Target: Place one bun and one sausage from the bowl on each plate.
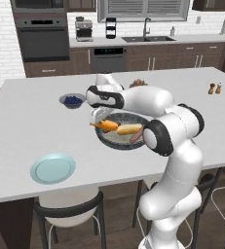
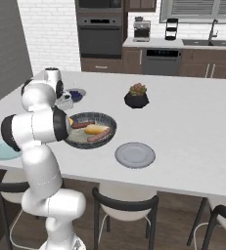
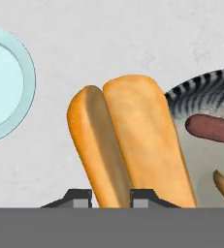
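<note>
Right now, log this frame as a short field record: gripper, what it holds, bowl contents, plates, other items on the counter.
gripper: shut on the orange bun
held item: orange bun, lifted over the bowl's left rim
bowl: pale bun and two sausages inside
blue-green plate: bare, near the counter's front edge
grey plate: bare, to the right of the bowl
other items: blueberry bowl, plant pot, shakers
</note>
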